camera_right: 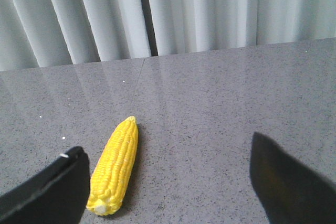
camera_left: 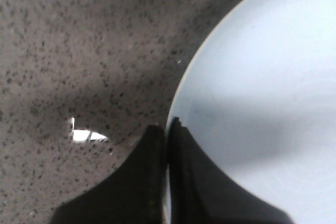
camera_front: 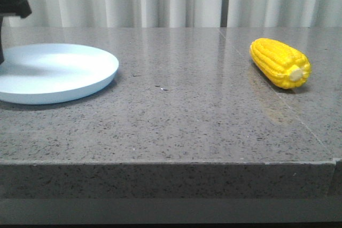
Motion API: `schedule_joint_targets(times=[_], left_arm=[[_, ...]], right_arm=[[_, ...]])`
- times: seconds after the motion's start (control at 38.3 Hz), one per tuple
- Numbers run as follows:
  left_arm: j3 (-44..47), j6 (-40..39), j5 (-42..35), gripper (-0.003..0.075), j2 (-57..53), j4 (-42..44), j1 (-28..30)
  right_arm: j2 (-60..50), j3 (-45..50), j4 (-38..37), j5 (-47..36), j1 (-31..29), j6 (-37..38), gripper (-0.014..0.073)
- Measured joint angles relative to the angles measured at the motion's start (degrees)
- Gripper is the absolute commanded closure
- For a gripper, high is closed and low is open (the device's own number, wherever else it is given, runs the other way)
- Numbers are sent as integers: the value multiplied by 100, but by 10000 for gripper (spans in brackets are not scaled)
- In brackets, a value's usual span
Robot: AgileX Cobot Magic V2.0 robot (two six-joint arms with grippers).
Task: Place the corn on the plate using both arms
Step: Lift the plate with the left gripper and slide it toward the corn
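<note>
The corn [camera_front: 280, 63] lies on its side near the right edge of the bench [camera_front: 176, 116], toward the far side, its pale stub end pointing at the front edge. The plate [camera_front: 80, 84] sits at the left edge, well apart from the corn, with nothing on it.

The right gripper [camera_right: 168, 182] hangs above the bench with its jaws spread wide. In the right wrist view the corn lies just inside one finger [camera_right: 52, 187] rather than midway between the 2, and nothing is gripped. The left gripper [camera_left: 167, 129] has its jaws pressed nearly together over the plate's rim, holding the plate; only a sliver of that arm shows in the front view.

The step in hand looks like the left arm sliding the plate toward the middle. To pick up the corn well afterwards, the right gripper should probably shift sideways until the cob's thick middle sits centred between the fingers, then descend with the jaws across the cob's width, not along its length. The kernelled surface is round and likely slick, so closing off-centre could make it roll or squirt out. The left arm should stay off the plate's centre so the landing spot is free.
</note>
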Motion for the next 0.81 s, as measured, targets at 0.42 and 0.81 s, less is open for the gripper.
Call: schedule_joint_targets(times=[0.42, 0.81], left_arm=[[-1599, 21, 295, 741, 395, -538, -1384], [-1620, 32, 354, 632, 1273, -560, -1501]], right_arm=[[0, 0, 0, 0, 0, 0, -50], [0, 0, 0, 0, 0, 0, -50]])
